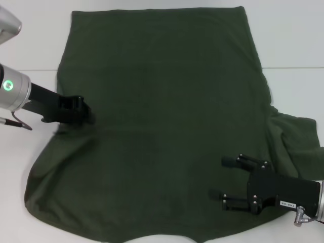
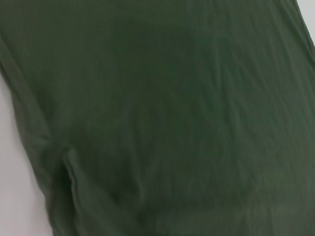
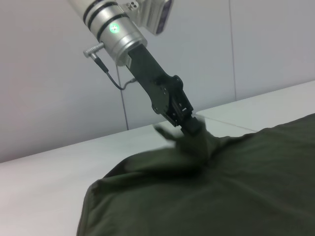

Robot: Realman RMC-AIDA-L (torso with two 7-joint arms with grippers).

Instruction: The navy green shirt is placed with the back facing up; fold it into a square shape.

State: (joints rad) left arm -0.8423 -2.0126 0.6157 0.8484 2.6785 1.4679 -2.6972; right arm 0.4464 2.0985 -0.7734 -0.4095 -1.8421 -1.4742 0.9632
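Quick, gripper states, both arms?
Left gripper: shut on the navy green shirt at its left edge.
Right gripper: open, over the shirt.

Navy green shirt (image 1: 167, 126) plain dark olive; table (image 1: 30, 50) white; both claws black.

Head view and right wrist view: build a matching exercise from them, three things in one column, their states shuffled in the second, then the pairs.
Things:
1. left gripper
2. right gripper
3. navy green shirt

States:
A. spread flat on the white table, plain side up
B. open, fingers apart, low over the shirt near its right edge
C. shut on a pinch of cloth at the shirt's left edge

Pairs: 1-C, 2-B, 3-A
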